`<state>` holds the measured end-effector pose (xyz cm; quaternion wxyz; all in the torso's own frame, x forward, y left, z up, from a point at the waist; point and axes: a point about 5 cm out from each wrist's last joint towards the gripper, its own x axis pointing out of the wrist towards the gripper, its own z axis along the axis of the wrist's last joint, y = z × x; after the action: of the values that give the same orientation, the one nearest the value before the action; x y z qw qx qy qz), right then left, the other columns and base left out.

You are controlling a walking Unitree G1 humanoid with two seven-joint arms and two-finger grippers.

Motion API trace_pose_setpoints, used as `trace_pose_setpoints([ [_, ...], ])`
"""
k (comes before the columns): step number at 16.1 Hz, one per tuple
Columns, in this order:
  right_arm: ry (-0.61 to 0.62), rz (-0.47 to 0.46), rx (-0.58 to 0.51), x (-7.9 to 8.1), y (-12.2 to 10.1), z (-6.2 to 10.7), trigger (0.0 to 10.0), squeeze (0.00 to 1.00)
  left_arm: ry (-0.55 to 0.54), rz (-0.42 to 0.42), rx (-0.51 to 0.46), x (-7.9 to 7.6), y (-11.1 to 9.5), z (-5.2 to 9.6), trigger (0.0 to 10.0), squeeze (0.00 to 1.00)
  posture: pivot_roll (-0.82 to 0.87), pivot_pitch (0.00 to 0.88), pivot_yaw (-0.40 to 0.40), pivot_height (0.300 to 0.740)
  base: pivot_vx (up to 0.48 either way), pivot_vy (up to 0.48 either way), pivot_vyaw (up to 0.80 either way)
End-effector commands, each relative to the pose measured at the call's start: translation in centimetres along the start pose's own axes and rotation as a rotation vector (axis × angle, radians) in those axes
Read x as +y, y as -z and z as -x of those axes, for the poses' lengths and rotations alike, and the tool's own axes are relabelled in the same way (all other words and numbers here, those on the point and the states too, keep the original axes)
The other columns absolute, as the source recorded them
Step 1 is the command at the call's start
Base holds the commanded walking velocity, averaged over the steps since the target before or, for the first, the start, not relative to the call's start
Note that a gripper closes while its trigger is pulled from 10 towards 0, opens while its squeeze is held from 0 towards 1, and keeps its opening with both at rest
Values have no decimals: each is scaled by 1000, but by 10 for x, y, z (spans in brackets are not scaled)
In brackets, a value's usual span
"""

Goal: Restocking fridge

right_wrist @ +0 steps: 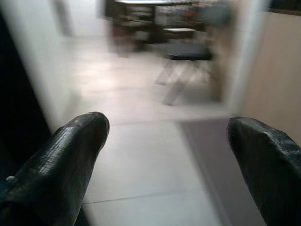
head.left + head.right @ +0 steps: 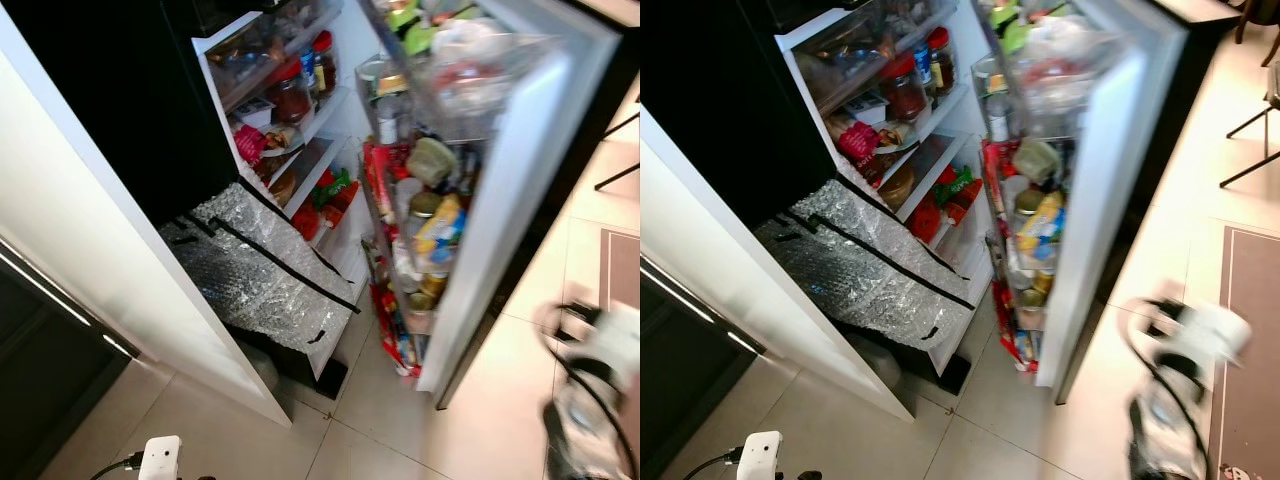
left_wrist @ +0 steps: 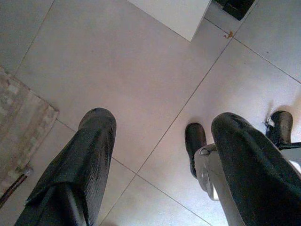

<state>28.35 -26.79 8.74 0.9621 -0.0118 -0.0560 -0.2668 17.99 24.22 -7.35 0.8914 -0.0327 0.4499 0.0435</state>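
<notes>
Both of my grippers hang wide and empty, left gripper (image 3: 160,155) over the floor (image 3: 117,70), right gripper (image 1: 164,155) blurred at four o'clock, while the open, well-stocked fridge (image 2: 330,130) at twelve o'clock awaits more, I judge.

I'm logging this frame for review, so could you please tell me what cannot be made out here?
- Right arm: motion blur in both eye views; its shape is smeared.
- Labels on the door jars: too small and blurred to read.
- Lower fridge shelves: covered by the silver foil bag.
- Room behind the right tool: out of focus in the right wrist view.
</notes>
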Motion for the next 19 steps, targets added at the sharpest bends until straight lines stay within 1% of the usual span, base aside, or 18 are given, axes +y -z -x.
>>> trace_pose_setpoints([
  [1,-101,-12,-5,17,-5,1,10000,0,-15,-6,16,6,5,2,10000,0,-98,69,133,740,0,0,0],
  [2,-156,-27,-6,28,-7,2,10000,0,-10,-8,11,3,3,1,10000,0,-97,70,133,740,0,0,0],
  [3,-190,-21,-15,34,-10,3,10000,0,-6,-8,7,1,2,1,10000,0,-96,70,134,740,0,0,0],
  [6,-289,-52,-4,50,-13,6,10000,0,-10,-8,4,4,0,1,10000,0,-92,72,135,740,0,0,0],
  [8,-435,-53,4,70,-16,12,10000,0,-9,-10,7,2,0,0,10000,0,-94,73,135,740,0,0,0],
  [10,-619,-54,-6,101,-24,20,10000,0,-7,-11,7,-1,1,0,10000,0,-93,73,132,740,0,0,0],
  [11,-673,-61,-6,111,-26,23,10000,0,-7,-10,7,-1,1,0,10000,0,-91,71,131,740,0,0,0],
  [12,-785,-68,-14,133,-32,31,10000,0,-6,-9,6,-2,1,0,10000,0,-90,70,130,740,0,0,0],
  [13,-861,-75,-24,150,-36,38,10000,0,-6,-8,5,-2,1,0,10000,0,-87,69,129,740,0,0,0],
  [14,-902,-98,-28,162,-40,42,10000,0,-7,-6,4,-2,1,0,10000,0,-84,68,127,740,0,0,0],
  [15,-1026,-166,-37,194,-52,60,10000,0,-10,-2,3,-1,1,0,10000,0,-81,67,126,740,0,0,0],
  [17,-1099,-202,-38,210,-58,72,10000,0,-13,0,3,-1,1,0,10000,0,-78,66,126,740,0,0,0],
  [18,-1181,-236,-38,224,-63,87,10000,0,-13,1,2,0,2,0,10000,0,-74,65,125,740,0,0,0],
  [19,-1212,-244,-39,229,-65,93,10000,0,-13,1,1,0,2,0,10000,0,-74,65,125,740,0,0,0],
])
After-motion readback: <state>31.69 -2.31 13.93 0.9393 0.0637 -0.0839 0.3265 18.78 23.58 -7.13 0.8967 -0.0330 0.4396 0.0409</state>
